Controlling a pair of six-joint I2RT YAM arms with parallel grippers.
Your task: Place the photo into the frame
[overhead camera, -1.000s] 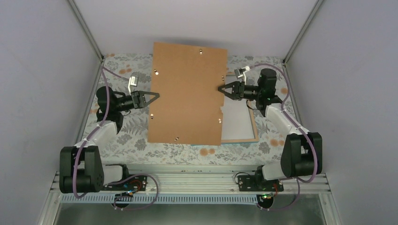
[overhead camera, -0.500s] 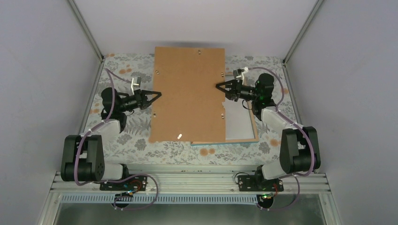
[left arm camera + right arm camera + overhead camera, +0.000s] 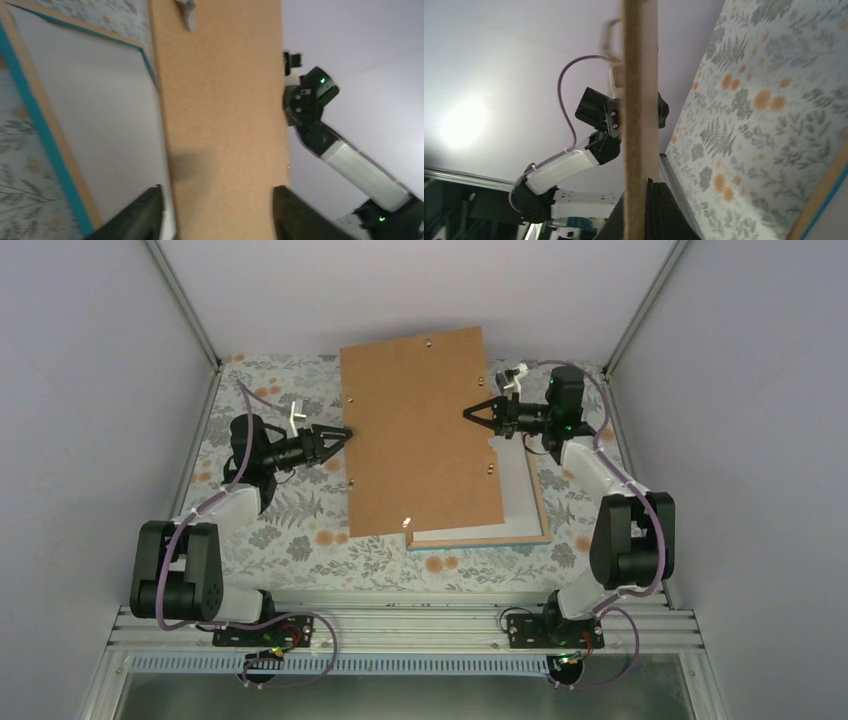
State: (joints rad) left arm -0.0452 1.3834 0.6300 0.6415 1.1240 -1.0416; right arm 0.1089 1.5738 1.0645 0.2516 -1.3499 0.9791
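Observation:
The frame (image 3: 482, 539) lies flat at the table's right, wooden back up with its teal edge showing; it also shows in the left wrist view (image 3: 31, 116) and the right wrist view (image 3: 822, 199). A plain white sheet (image 3: 520, 495) fills it; no printed side shows, so I cannot tell if it is the photo. Above it a brown backing board (image 3: 420, 430) hangs tilted. My right gripper (image 3: 470, 415) is shut on the board's right edge (image 3: 640, 100). My left gripper (image 3: 345, 432) stands open at the left edge, its jaws wide either side of the board (image 3: 220, 125).
A floral cloth (image 3: 290, 520) covers the table. Grey walls and aluminium posts (image 3: 185, 305) close in the back and sides. Small metal tabs (image 3: 406, 522) stick out of the board.
My left gripper has opened and let go of the board's left edge. The right gripper has closed tighter on the right edge. Both arms moved farther back and the board swung rightward and tilted.

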